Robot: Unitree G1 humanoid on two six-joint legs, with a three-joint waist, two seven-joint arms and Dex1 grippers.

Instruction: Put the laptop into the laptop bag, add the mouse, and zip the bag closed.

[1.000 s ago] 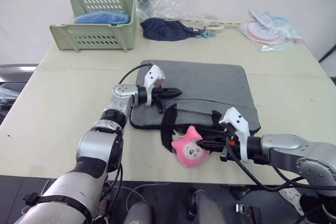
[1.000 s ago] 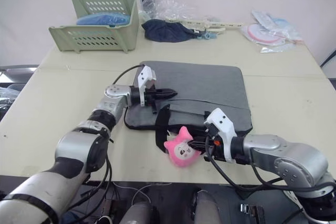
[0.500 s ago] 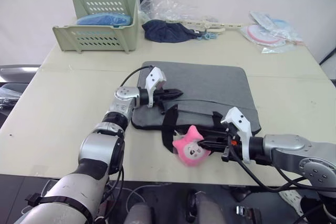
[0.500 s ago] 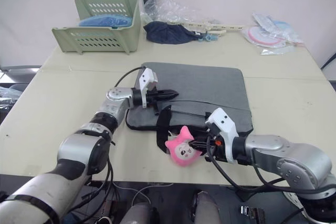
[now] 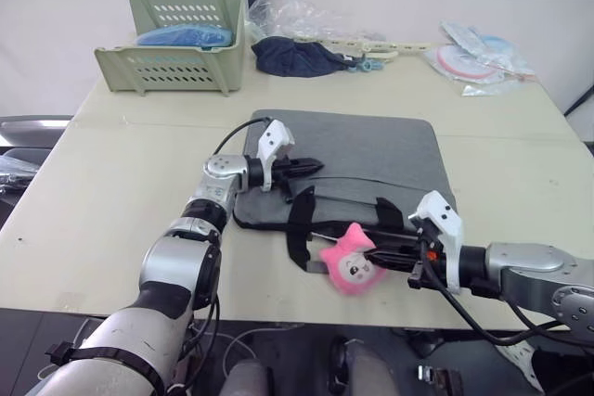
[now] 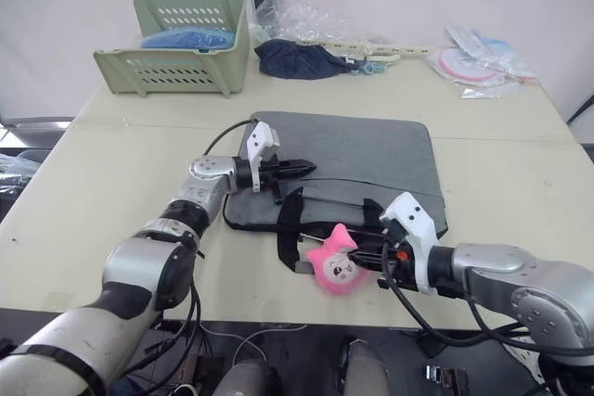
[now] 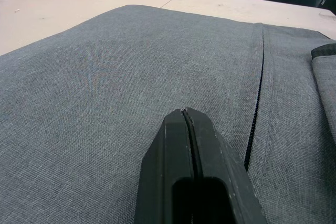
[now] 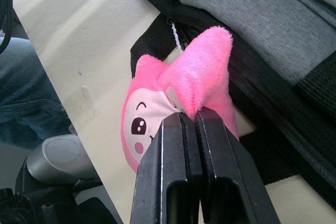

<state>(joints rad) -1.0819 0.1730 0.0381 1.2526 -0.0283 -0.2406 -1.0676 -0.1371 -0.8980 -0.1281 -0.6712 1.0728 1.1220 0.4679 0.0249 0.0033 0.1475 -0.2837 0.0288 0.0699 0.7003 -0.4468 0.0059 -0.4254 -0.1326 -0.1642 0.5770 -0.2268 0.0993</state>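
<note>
The grey laptop bag (image 5: 371, 150) lies flat mid-table, its black strap handles (image 5: 299, 229) hanging over the near edge. My left gripper (image 5: 318, 166) is shut, its tip (image 7: 185, 111) resting on the bag's fabric at the left end, beside the dark zipper line (image 7: 254, 124). My right gripper (image 5: 376, 258) is shut on an ear of a pink plush (image 5: 351, 266) with a face, at the bag's near edge. A thin cord (image 8: 175, 34) runs from the plush (image 8: 157, 103) toward the bag. A laptop is in the far background; the mouse is out of view.
A green slotted basket (image 5: 172, 39) stands at the back left. A dark navy cloth bundle (image 5: 292, 53) and clear plastic wrap (image 5: 288, 8) lie at the back centre, plastic packets (image 5: 478, 53) at the back right. The plush sits close to the table's front edge (image 5: 278, 308).
My right gripper has moved to the right along the bag's near edge, taking the pink plush with it. The left gripper has stayed on the bag.
</note>
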